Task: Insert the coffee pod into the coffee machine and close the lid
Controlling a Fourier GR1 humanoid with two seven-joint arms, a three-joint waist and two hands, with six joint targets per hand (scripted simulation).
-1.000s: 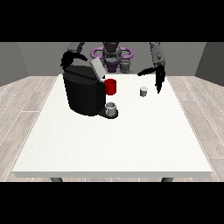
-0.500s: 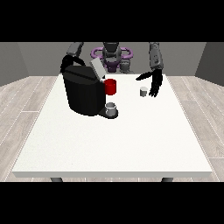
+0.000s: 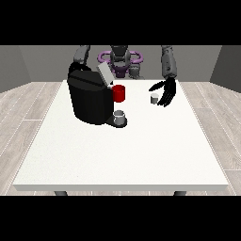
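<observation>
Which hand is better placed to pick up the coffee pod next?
The robot's left, the hand at the view's right. It sits right beside the small coffee pod, fingers spread toward it. The other hand is behind the coffee machine, largely hidden and further from the pod.

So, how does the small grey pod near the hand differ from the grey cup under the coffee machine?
The pod stands apart on the open table, beside the hand at the view's right; the cup sits on the base of the coffee machine. The pod looks smaller and paler than the cup. Both are greyish, round and upright.
</observation>
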